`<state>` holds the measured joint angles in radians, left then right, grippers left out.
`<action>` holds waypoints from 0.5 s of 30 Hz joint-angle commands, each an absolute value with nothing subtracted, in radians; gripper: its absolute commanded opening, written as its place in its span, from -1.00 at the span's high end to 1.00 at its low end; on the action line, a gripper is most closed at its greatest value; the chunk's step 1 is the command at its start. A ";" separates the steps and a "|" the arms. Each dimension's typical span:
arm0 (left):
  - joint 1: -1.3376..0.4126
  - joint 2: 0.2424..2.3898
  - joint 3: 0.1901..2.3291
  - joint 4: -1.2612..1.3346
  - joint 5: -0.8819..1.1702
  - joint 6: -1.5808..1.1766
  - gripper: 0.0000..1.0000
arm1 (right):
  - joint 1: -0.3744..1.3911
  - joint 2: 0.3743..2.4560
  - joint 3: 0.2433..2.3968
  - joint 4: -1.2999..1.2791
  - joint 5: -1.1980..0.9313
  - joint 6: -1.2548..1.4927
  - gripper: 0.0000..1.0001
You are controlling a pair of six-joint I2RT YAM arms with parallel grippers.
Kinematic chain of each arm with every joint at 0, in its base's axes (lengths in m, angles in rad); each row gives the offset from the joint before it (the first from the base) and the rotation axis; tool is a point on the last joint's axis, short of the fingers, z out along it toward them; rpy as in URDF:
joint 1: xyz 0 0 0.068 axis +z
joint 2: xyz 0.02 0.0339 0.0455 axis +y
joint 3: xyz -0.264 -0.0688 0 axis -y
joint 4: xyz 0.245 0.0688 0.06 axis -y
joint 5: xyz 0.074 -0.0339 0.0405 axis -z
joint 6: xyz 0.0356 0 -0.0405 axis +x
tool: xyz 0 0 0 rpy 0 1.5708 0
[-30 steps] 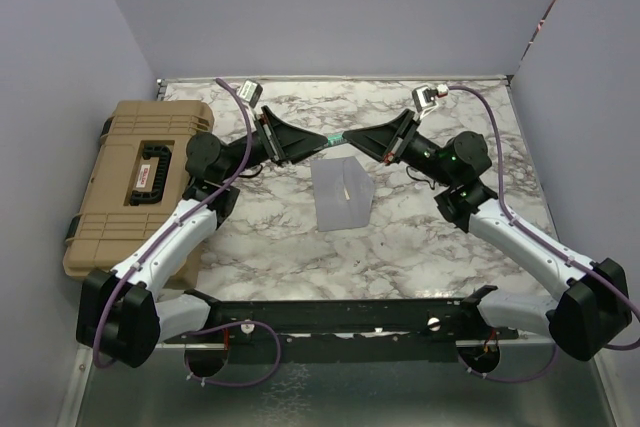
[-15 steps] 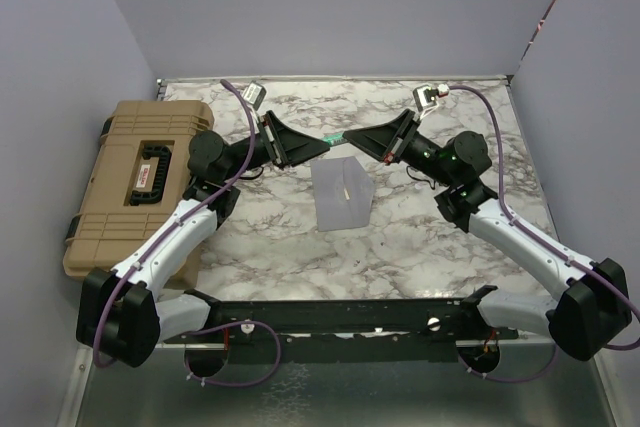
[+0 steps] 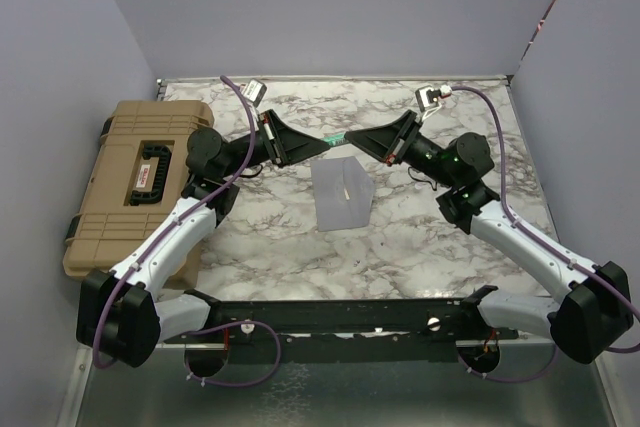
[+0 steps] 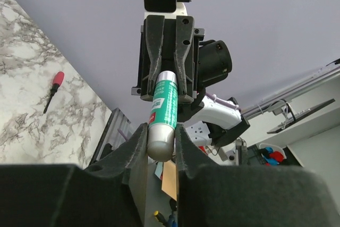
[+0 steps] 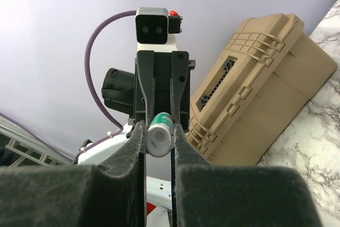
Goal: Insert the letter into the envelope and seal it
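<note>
The light-grey envelope [image 3: 340, 194] lies flat at the middle of the marble table. A thin pale-tan sliver [image 3: 345, 190] shows on it; I cannot tell whether it is the letter, and no peach-tan sheet shows elsewhere on the table. Both grippers meet in the air above the envelope's far edge, each shut on one end of a green-and-white glue stick [image 3: 337, 137]. My left gripper [image 4: 161, 131] pinches its silver end [image 4: 161, 144]. My right gripper [image 5: 158, 128] pinches its white cap end [image 5: 159, 138].
A big tan hard case [image 3: 135, 182] lies along the table's left side and also shows in the right wrist view [image 5: 265, 78]. A small red-handled screwdriver [image 4: 53, 90] shows on marble in the left wrist view. Walls close in the table on three sides.
The left wrist has turned slightly and its cable has shifted. The left gripper has closed on the glue stick; the right stays shut on it in the same place. The envelope has not moved.
</note>
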<state>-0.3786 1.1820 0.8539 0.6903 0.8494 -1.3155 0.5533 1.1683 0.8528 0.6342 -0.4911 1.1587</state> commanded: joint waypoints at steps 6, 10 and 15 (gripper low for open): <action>-0.383 1.188 0.862 0.683 0.866 -1.281 1.00 | 0.549 1.152 0.865 0.596 -0.522 1.108 0.46; -0.389 1.193 0.849 0.683 0.858 -1.272 1.00 | 0.548 1.167 0.948 0.468 -0.582 1.013 -0.28; -0.410 1.208 0.845 0.681 0.836 -1.249 1.00 | 0.549 1.219 1.030 0.370 -0.671 0.966 -0.46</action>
